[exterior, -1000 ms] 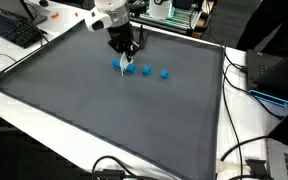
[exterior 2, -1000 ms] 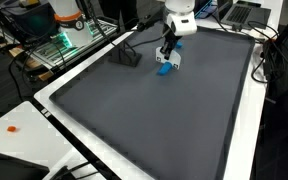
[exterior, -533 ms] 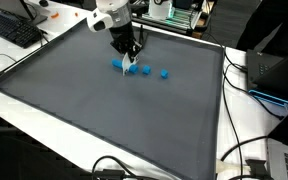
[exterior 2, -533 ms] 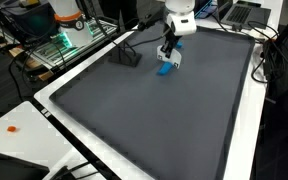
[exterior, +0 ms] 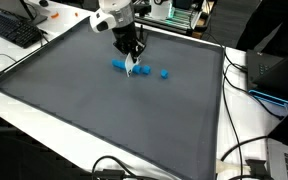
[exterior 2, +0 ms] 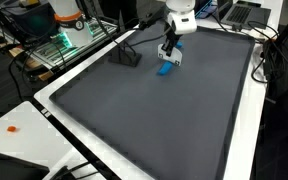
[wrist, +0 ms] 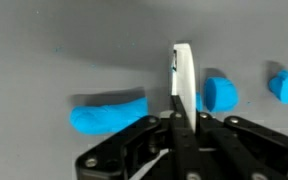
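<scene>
My gripper (exterior: 133, 57) (exterior 2: 171, 52) (wrist: 181, 120) hangs over the far part of the grey mat (exterior: 104, 120) (exterior 2: 154, 120), shut on a thin white flat piece (wrist: 183, 72) that sticks out past its fingertips. In the wrist view, a long blue piece (wrist: 108, 113) lies on one side of the white piece and a short and a round blue piece (wrist: 220, 94) close on the other, with a fourth blue piece (wrist: 285, 86) further off. An exterior view shows the four as a row: long blue piece (exterior: 117, 66), short blue piece, middle blue piece (exterior: 146, 71), outer blue piece (exterior: 164, 73).
A black stand (exterior 2: 129, 56) rests on the mat near the gripper. A keyboard (exterior: 12, 30) and cables lie on the white table beyond the mat's raised rim. A laptop (exterior: 274, 75) sits on the opposite side.
The gripper, still shut on the white piece, has barely moved and is still at the end of the long blue piece. The short blue piece has been pushed toward the middle one; the other blue pieces look unmoved.
</scene>
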Robot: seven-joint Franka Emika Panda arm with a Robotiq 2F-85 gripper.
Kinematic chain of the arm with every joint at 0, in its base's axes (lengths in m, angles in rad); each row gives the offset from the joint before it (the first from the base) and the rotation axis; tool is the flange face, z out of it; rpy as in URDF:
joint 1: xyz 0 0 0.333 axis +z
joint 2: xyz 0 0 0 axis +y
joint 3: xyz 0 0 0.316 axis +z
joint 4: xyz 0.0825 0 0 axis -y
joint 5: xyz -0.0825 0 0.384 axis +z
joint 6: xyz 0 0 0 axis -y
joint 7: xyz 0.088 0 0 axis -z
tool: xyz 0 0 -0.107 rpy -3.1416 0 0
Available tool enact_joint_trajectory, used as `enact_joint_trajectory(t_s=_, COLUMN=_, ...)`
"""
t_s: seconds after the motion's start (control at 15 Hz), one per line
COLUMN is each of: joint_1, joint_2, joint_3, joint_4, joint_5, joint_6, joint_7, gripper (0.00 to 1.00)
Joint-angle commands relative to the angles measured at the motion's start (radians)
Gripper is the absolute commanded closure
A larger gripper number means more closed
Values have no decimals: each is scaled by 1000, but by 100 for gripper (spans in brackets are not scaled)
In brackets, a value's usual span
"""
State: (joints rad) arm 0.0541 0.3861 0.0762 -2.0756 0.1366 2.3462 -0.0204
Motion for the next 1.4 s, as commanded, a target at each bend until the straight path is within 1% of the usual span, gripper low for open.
enact_joint_trajectory(t_s=0.0, joint_1=16, joint_2=-36, joint_3=-4, joint_4=-27, joint_5=-27, joint_6=-6, joint_7=34, gripper=99)
enact_joint_trajectory(t_s=0.27, joint_1=27, joint_2=-64, joint_3=-18, joint_4=-22, joint_5=-77, joint_6=-13, joint_7=65, gripper=99)
enact_joint_trajectory(t_s=0.67, joint_1=19, joint_2=-109, joint_3=-36, joint_4=-15, joint_5=-150, joint_6=-14, joint_7=84, gripper=99)
enact_joint_trajectory(t_s=1.0, joint_1=11, joint_2=-93, joint_3=-52, joint_4=-11, joint_5=-177, joint_6=-1, joint_7=73, gripper=99)
enact_joint_trajectory(t_s=1.33, joint_1=4, joint_2=-71, joint_3=-60, joint_4=-13, joint_5=-179, joint_6=15, joint_7=62, gripper=99)
